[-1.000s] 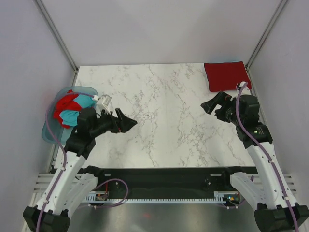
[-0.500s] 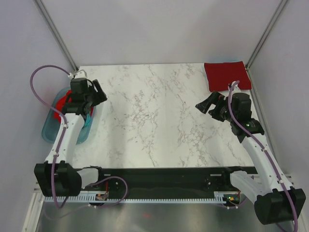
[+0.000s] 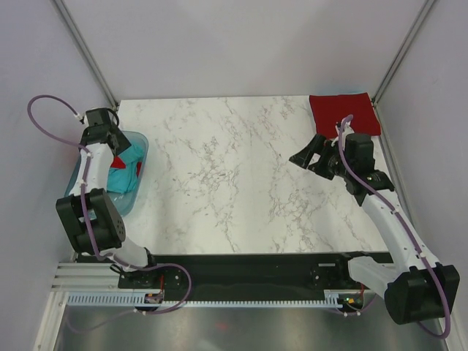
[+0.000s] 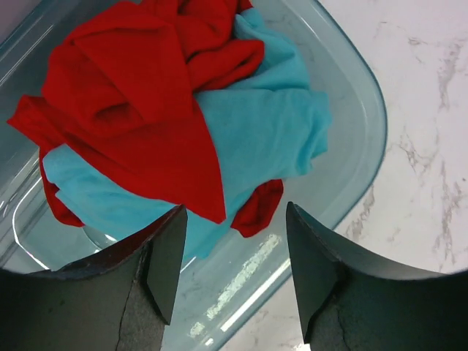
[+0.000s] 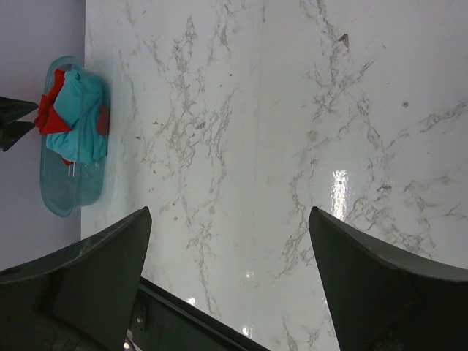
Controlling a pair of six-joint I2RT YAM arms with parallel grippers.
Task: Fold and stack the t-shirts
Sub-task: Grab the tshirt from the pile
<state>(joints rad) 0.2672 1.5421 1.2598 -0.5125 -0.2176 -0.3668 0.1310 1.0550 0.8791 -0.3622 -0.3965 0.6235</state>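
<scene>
Red, teal t-shirts [image 4: 146, 124] beneath left hand [image 4: 234, 234]

My pincer [image 4: 232, 252] spread wide at 6 o'clock, over a clear tub [image 4: 349, 99], red shirt [image 4: 139, 95] bunched on a blue shirt [image 4: 259, 135], white table [image 4: 428, 124] at 3 o'clock

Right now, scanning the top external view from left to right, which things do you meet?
Translucent blue plastic bin holding crumpled red and teal t-shirts → white marble tabletop → folded dark red t-shirt at the far right corner.
</scene>
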